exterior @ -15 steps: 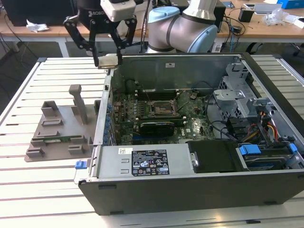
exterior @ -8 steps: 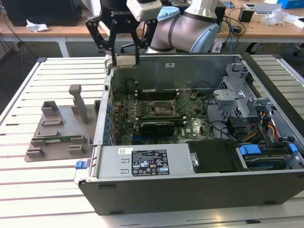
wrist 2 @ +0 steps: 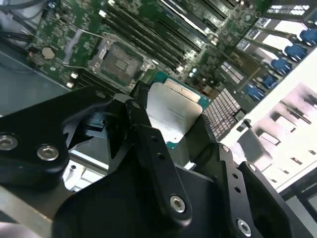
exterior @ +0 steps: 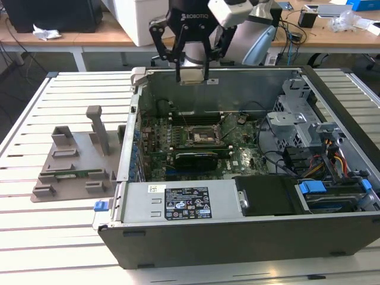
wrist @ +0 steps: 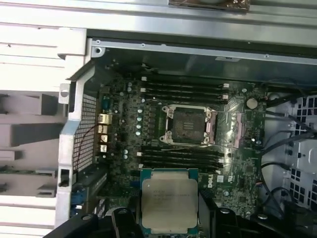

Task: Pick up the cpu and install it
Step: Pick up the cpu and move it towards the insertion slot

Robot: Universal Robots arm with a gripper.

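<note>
Silver-grey and flat, the cpu (wrist: 169, 200) is clamped by its edges between the fingers of the end effector (exterior: 192, 72), with its metal top turned towards both wrist views. I judge that this edge grip leaves the underside free to meet the socket (wrist: 189, 125), which looks empty on the motherboard (wrist: 124, 134). In the exterior view the chip hangs above the far wall of the computer case (exterior: 237, 243), well apart from the socket and higher than it. Rows of memory slots (wrist: 183, 89) lie on two sides of the socket, and a dark card (exterior: 193, 159) is just beside it. Cables (exterior: 332, 157) sit at the exterior view's right, probably out of the way. A grey fixture (exterior: 71, 166) stands on the worktop (exterior: 35, 237) outside the case.
</note>
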